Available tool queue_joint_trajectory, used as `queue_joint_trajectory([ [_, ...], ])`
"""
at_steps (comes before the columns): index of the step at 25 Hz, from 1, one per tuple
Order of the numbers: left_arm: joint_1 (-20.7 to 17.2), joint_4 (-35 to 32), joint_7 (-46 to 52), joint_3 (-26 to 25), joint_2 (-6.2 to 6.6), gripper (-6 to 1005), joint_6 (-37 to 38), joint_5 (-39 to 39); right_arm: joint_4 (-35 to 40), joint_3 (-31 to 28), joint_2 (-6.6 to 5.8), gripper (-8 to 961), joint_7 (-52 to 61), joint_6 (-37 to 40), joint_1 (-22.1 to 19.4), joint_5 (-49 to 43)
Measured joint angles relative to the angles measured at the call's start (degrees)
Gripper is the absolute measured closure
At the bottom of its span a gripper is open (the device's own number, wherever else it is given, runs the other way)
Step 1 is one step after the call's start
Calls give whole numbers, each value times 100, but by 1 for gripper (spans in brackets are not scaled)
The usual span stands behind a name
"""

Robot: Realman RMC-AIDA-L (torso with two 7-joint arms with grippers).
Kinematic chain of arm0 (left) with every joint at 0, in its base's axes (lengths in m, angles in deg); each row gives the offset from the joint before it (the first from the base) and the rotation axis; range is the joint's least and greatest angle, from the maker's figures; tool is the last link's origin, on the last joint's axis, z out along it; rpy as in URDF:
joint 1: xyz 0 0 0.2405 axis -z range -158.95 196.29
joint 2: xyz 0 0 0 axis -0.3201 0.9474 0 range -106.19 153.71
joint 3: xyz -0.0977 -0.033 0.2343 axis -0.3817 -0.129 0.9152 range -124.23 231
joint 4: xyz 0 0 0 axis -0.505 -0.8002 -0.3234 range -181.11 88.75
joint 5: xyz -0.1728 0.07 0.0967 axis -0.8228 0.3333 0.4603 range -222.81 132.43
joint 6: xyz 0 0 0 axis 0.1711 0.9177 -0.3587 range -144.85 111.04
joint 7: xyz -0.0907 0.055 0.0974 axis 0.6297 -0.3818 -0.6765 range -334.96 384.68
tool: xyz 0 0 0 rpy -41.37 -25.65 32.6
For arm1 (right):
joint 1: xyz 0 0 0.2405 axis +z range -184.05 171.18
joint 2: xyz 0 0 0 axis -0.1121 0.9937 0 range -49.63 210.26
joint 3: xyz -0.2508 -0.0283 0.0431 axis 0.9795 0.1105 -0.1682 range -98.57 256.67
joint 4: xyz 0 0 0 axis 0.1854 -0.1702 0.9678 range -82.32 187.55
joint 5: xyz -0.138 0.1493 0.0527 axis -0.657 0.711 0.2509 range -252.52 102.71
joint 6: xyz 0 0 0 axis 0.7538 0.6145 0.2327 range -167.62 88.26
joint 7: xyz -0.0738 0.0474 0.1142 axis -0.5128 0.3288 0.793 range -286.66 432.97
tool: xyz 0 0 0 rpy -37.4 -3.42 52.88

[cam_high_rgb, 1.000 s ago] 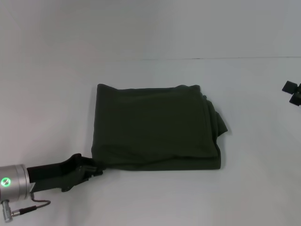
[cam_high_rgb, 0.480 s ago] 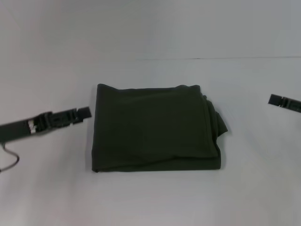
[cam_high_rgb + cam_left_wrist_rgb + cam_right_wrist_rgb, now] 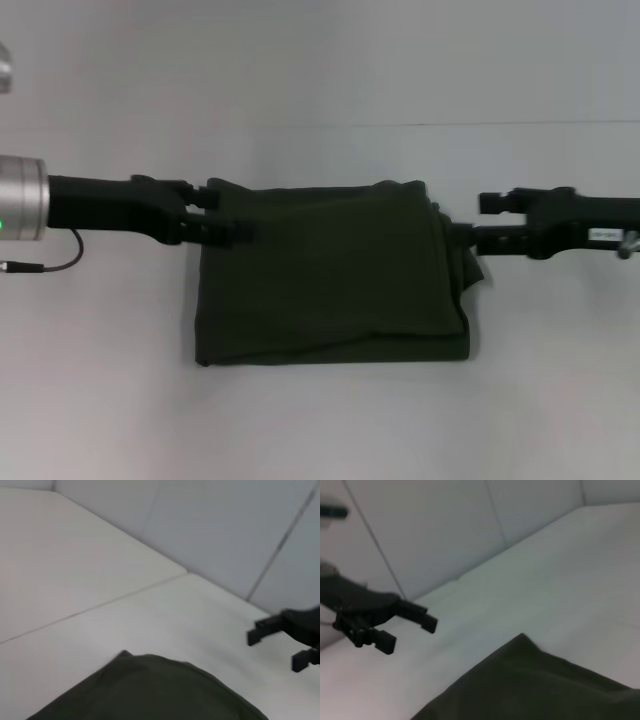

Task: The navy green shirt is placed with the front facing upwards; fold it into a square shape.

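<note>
Lying folded between grippers, navy green shirt [image 3: 330,275]; left gripper [image 3: 228,217], right gripper [image 3: 480,222] jaws spread.

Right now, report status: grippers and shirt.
Left gripper open at shirt's far left corner. Right gripper open at its right edge. Navy green shirt folded roughly square, nothing gripped.

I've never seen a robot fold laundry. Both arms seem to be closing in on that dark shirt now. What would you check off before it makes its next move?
1. Shirt folded into a compact block: ok. The navy green shirt lies as a near-square on the white table.
2. Edges tidy: not ok. A flap of cloth sticks out on the side towards the right gripper.
3. Left gripper placed at an edge: ok, it is at the shirt's far corner on its own side.
4. Both grippers open: ok, each wrist view shows the other's fingers apart.
5. Cloth already gripped: not yet.
</note>
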Motion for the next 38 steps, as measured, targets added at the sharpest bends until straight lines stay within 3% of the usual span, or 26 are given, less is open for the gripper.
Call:
queue_joint_trajectory([
  [6,33,-109,34,350,-66,65,-128,-1,320,245,307,77,32,-141,277,-411],
  [11,48,-10,396,351,-70,65,-4,-46,279,197,345,77,-23,10,299,-271],
  [38,158,-47,370,390,-116,66,522,-44,212,189,405,76,-179,-28,256,-118],
])
